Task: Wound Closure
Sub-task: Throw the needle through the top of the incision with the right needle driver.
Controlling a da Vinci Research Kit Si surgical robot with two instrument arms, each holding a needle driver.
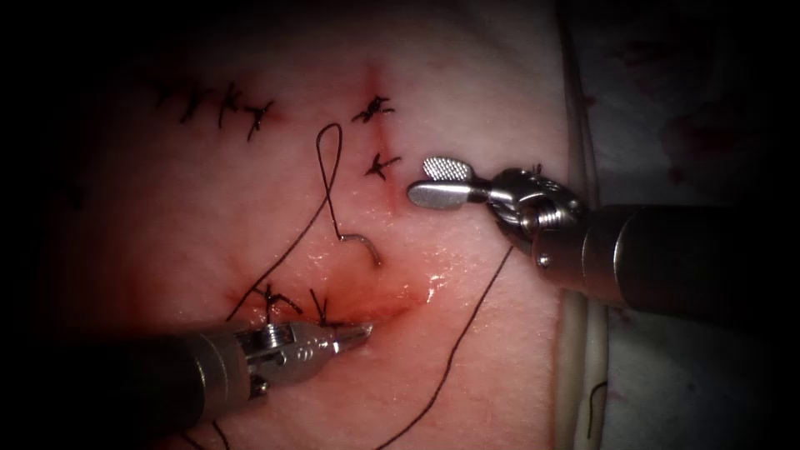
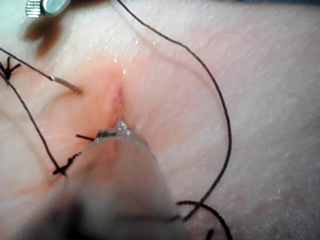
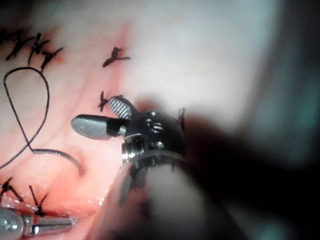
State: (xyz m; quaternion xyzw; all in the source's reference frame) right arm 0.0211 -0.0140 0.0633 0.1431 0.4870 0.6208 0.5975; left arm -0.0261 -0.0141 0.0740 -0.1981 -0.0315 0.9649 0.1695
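Nearest in the endoscope view, the left arm's slim steel needle driver lies low over the pale pink pork-belly tissue, its jaws closed together and gripping nothing, the tip resting at the lower, red-stained stretch of the cut just beside two dark knotted stitches; I judge it is parked at the part that remains unclosed. A little farther back, the thin curved steel needle lies free on the tissue above that stretch, held by neither tool and, as far as can be seen, not driven in. Its dark thread loops upward from the needle's tail. Beyond, the right arm's needle driver hovers with jaws spread wide and empty, right of the vertical line of finished stitches, probably placed to reach the needle.
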